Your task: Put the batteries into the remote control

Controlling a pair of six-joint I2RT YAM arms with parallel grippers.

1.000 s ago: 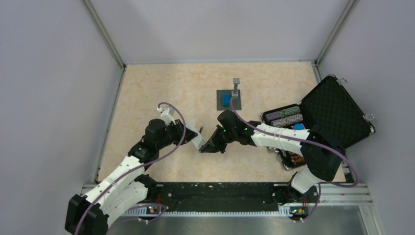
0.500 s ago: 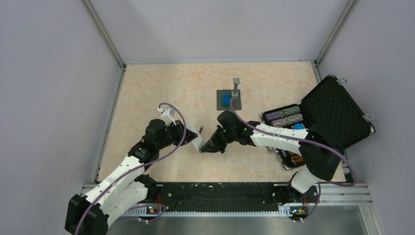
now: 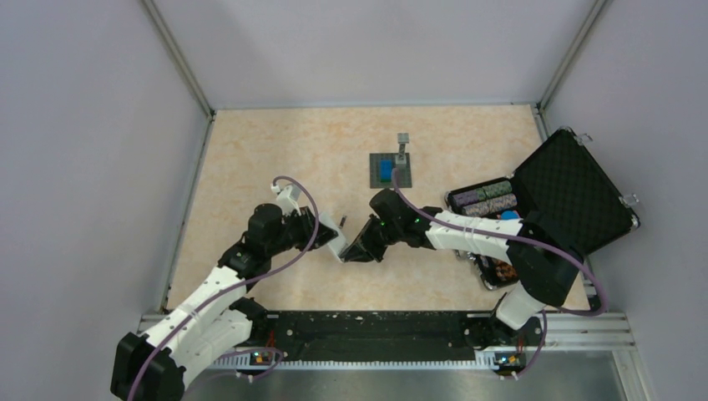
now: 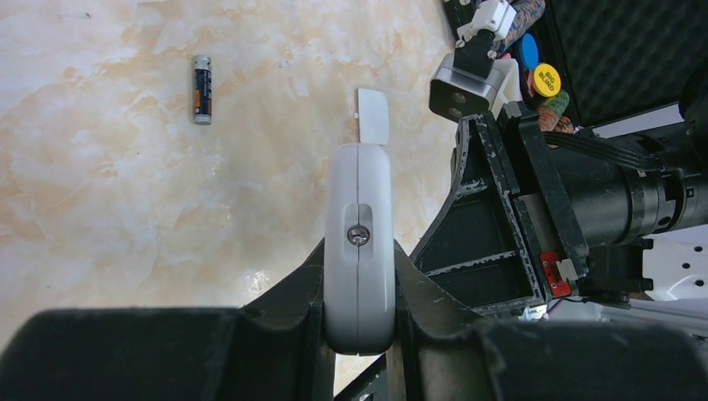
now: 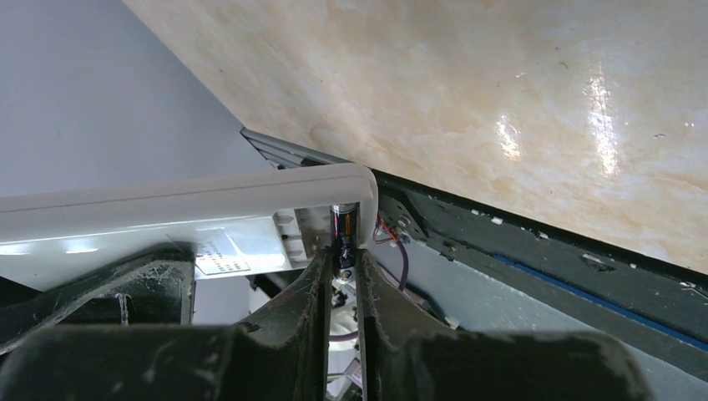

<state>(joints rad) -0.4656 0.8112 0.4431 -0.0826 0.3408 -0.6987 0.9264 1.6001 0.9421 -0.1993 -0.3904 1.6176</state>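
Remote control (image 4: 359,192) clamped on edge in the left gripper (image 4: 357,261).
Right gripper (image 5: 342,261) tips, nearly together, meet a battery (image 5: 343,227) at its open compartment, grip uncertain; second battery (image 4: 201,89) lies well apart on the table (image 4: 100,209).

We find bare tabletop (image 3: 267,150) across the upper left of the top view, open for a pass. At upper centre the grey plate (image 3: 397,180) with its blue block (image 3: 385,170) stands in the way, and the open black case (image 3: 576,190) fills the right side. At centre the left arm (image 3: 271,230) and right arm (image 3: 409,224) crowd the remote control (image 4: 359,242). In the left wrist view a loose battery (image 4: 201,89) and a white cover (image 4: 373,115) lie on the table above it.
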